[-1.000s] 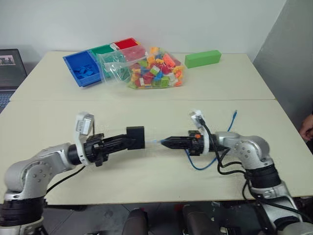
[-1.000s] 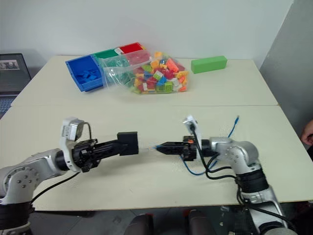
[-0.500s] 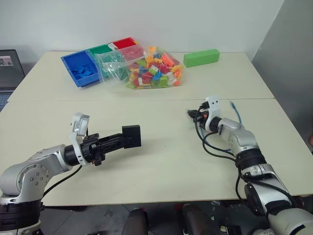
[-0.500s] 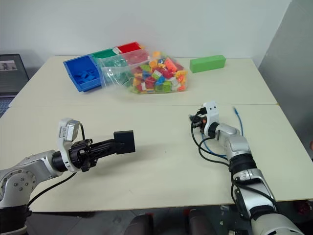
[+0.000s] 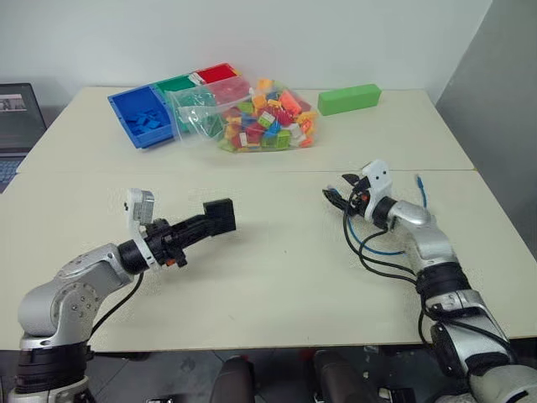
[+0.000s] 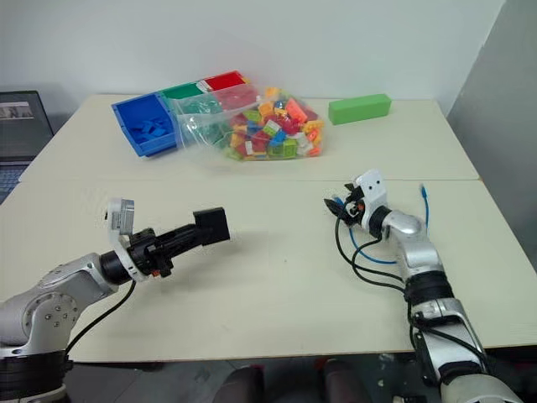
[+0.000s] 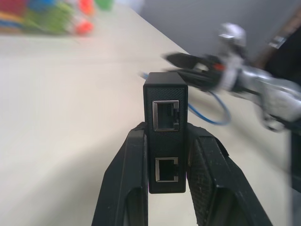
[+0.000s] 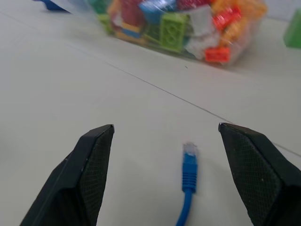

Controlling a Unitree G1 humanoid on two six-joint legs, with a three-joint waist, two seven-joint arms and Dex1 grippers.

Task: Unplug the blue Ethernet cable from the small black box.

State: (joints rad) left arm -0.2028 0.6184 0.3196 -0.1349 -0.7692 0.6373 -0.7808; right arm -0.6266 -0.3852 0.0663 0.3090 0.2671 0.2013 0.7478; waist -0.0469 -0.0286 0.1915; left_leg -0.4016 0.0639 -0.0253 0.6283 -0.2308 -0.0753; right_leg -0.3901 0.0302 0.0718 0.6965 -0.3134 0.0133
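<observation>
Now left gripper (image 7: pixel 164 183) pinches the matte small black box (image 7: pixel 165 122); right gripper (image 8: pixel 171 174) spread.

One blue Ethernet cable (image 5: pixel 382 248), one small black box (image 5: pixel 220 216), one green block (image 5: pixel 349 100), one bag of bricks (image 5: pixel 252 117), three bins (image 5: pixel 143 117)

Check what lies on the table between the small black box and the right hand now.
Only bare table. In the left eye view, the small black box, clamped in the left hand, and the open right hand have nothing between them.
</observation>
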